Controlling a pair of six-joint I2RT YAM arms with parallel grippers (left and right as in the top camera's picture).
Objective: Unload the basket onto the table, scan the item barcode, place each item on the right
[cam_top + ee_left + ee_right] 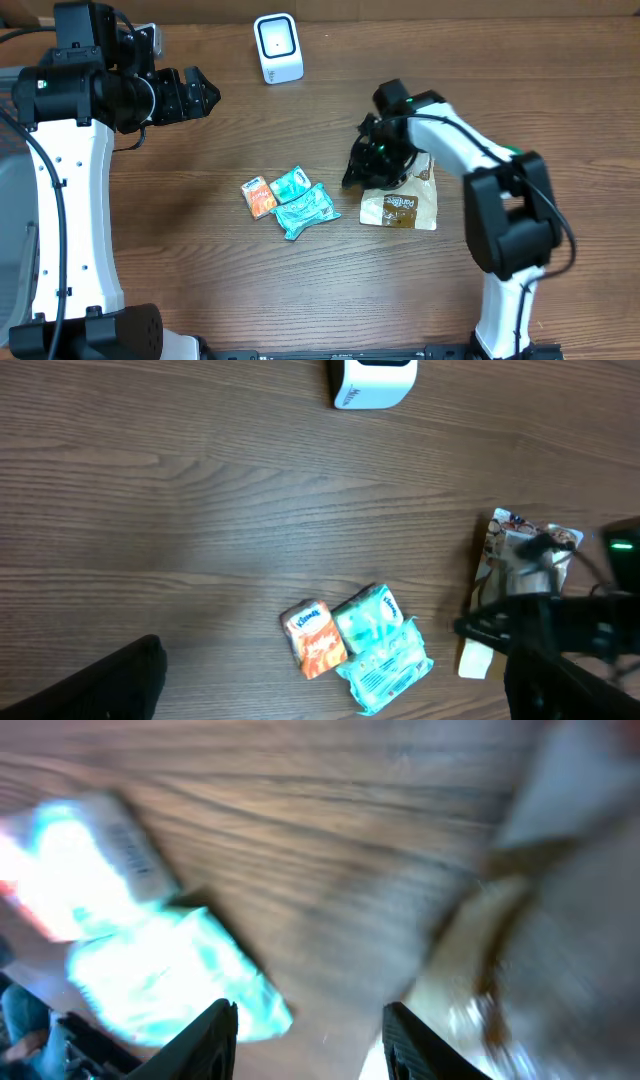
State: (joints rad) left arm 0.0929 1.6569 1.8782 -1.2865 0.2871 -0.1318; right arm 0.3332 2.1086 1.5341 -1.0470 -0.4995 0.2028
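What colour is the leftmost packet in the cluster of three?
The packet is orange; clearest in the left wrist view.

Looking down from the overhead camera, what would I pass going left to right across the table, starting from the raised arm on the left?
left claw → orange tissue packet → two teal packets → brown snack bag
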